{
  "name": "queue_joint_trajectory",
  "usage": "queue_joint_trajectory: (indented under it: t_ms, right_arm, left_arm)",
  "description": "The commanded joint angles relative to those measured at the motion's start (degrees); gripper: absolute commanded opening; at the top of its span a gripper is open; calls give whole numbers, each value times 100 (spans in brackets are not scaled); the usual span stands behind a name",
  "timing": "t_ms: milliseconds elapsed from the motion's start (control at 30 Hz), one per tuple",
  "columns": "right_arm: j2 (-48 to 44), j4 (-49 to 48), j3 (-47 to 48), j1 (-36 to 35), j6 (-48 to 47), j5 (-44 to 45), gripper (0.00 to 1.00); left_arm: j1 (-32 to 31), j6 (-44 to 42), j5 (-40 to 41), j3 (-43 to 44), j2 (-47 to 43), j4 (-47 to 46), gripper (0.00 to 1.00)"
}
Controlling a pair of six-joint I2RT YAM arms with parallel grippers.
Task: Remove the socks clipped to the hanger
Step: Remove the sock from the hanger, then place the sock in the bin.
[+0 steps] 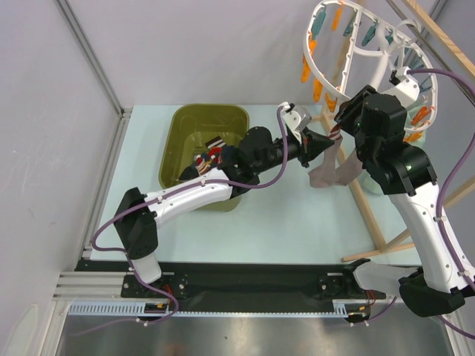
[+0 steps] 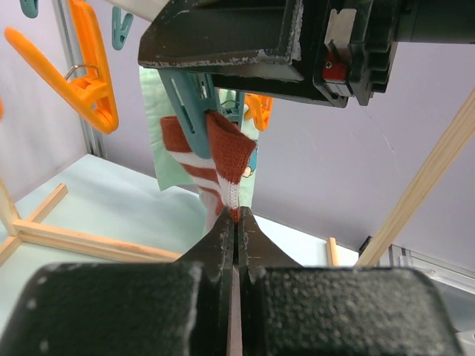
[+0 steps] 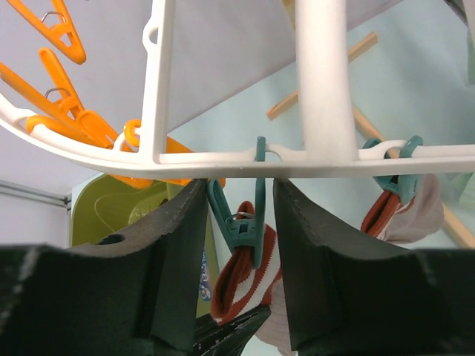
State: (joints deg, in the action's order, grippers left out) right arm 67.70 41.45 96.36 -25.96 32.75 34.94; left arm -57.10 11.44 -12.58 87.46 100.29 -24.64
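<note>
Where the hanger (image 3: 312, 89) hangs tilted at the far right of the table, a red-cuffed sock (image 2: 223, 159) is clipped to its white ring by a teal peg (image 3: 241, 222). The sock's cuff is a ribbed, rust-red knit with white stripes; the rest is a plain pinkish grey. The cuff is folded double under the peg so that two layers hang side by side, and the sock's long body hangs below it. The left gripper (image 2: 236, 219) is closed tight on the cuff, its fingers meeting with only the knit between them. The right gripper (image 3: 239, 196) is just above, about half open, with one finger on each side of the peg. One finger looks close against the peg while a gap shows on the other side, so the peg is not squeezed.

Behind the red-cuffed sock a mint sock (image 2: 159, 126) hangs flat from the same ring. Farther along the ring a second peg (image 3: 397, 178), also teal, holds another red piece and something pale that is too cut off to name. Orange pegs (image 2: 85, 81) dangle nearby.

From overhead, the left arm stretches from the near left across the table to the hanger. It passes over the near edge of the olive tub (image 1: 211, 110), where a few loose socks (image 1: 211, 154) lie, one of them striped dark and white. The wooden rack (image 2: 427, 178) stands beside the hanger, its slanted legs reaching down to the table.
</note>
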Motion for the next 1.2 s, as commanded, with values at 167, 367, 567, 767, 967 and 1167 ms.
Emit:
queue_joint_trajectory:
  t_ms: [167, 367, 567, 767, 967, 1167]
  right_arm:
    - [-99, -313, -126, 82, -23, 31, 9]
    - [-117, -401, -231, 91, 3, -31, 0]
    - [-134, -462, -275, 99, 12, -66, 0]
    - [-249, -568, -354, 161, 12, -198, 0]
    - [-293, -753, -434, 179, -41, -329, 0]
    - [-293, -823, -451, 187, 38, -462, 0]
  left_arm:
    - [-47, -125, -17, -18, -335, -67, 0]
    - [-47, -133, 62, -202, -431, -49, 0]
    - [14, -186, 299, -413, -633, 213, 0]
    - [645, 279, 904, -756, -1247, 1299, 0]
    - [1543, 34, 2117, -827, -1872, 3602, 0]
    - [1974, -37, 3138, -1572, -2426, 4072, 2]
